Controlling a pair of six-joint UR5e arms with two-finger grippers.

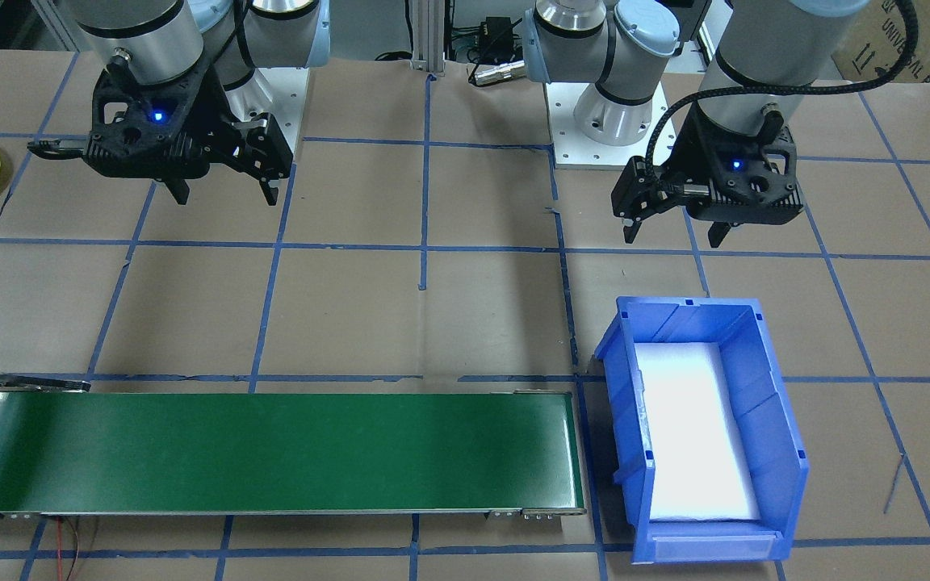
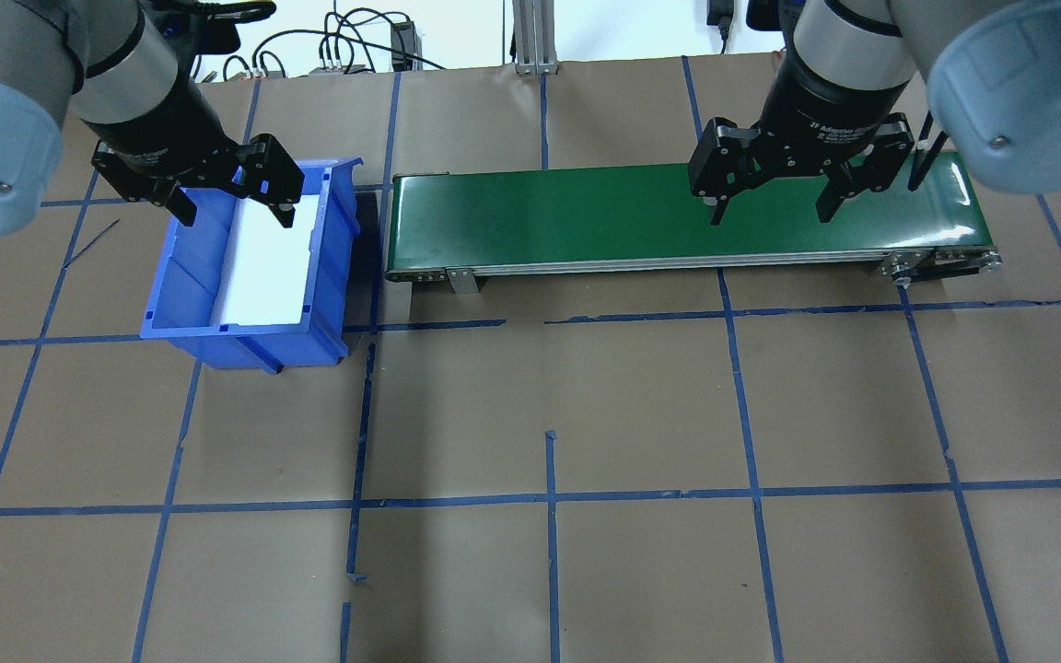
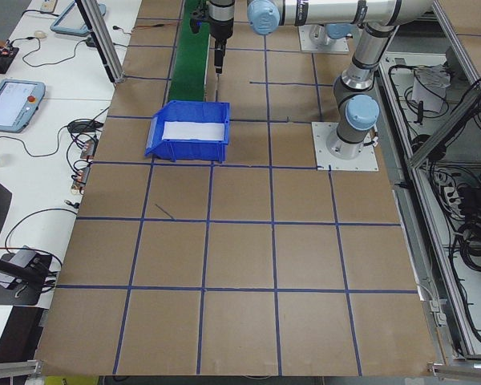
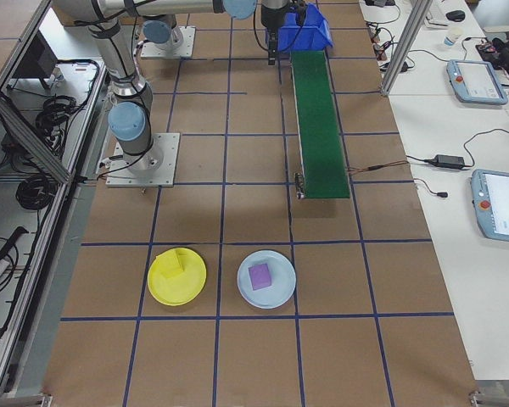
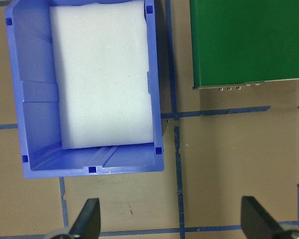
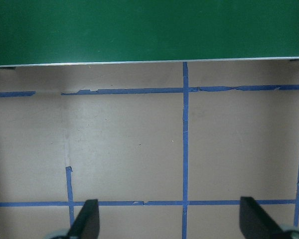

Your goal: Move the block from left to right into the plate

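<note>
Table [image 2: 549, 571]: brown paper with a blue tape grid.

Green conveyor belt [image 1: 271, 452]: long axis ran across the robot's front, left to right. Nothing on it.

Blue bin [image 1: 622, 403]: at the belt's left end, just apart from it. Held only a white foam liner, no block.

Left gripper [image 1: 672, 232]: hung over the table beside the bin on the robot's side, jaws spread wide, nothing between them.

Right gripper [image 1: 227, 198]: hung on the robot's side of the belt, towards its right end, jaws likewise spread and empty.

Yellow plate [image 4: 191, 288]: on the table well past the belt's right end, at the robot's far right. A light-blue plate [image 4: 276, 297] lay beside it, near but not touching.

Yellow block [image 4: 173, 264]: sat inside the yellow plate, off-centre. It looked roughly cubic, so no long axis to align to. Purple block [image 4: 260, 275]: sat on the light-blue plate.

Judgement: plate and block lay to the right of both grippers. The right arm was far nearer; the left was well out of it. With bin and belt bare and a block in the plate, the transfer looked complete.
</note>
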